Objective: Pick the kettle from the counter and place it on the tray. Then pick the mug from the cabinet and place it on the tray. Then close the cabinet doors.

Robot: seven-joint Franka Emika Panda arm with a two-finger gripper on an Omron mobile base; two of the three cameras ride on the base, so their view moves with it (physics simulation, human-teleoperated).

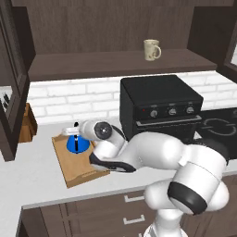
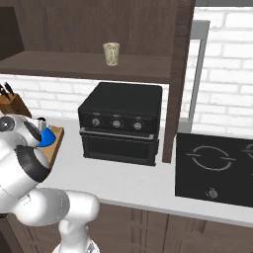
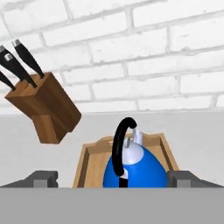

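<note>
Left base view: we find the white arm's hand (image 1: 74,131) over the far end of the shallow light wooden tray (image 1: 76,172), which lies on the long grey-white counter (image 1: 32,180). The small bright blue cone-shaped kettle (image 1: 75,144) stands on the tray directly below the hand. Whether the fingers touch it we cannot tell from here. The cream-beige speckled mug (image 1: 151,49) sits on the shelf of the dark brown wall cabinet (image 1: 115,62), well above the hand and off to its right, over the black countertop oven (image 1: 159,109). One glass-panelled dark brown cabinet door (image 1: 10,83) stands swung open to the hand's left, with the wooden knife block (image 1: 28,122) near it.

Right base view: the arm covers most of the kettle (image 2: 46,138); a blue sliver shows on the tray (image 2: 55,138). The mug (image 2: 111,53) stands on the cabinet shelf (image 2: 89,64), above the oven (image 2: 121,123). A black cooktop (image 2: 215,168) lies far to the right.

Hand view: the two dark fingertips (image 3: 43,178) stand wide apart, one on either side of the kettle (image 3: 135,168), with clear gaps between; nothing is clamped. The kettle sits upright inside the tray (image 3: 89,162), its thin black arched handle (image 3: 120,146) rising between the fingertips. The knife block (image 3: 43,107) stands beyond the hand, to its left, against the white brick wall (image 3: 153,57).
</note>
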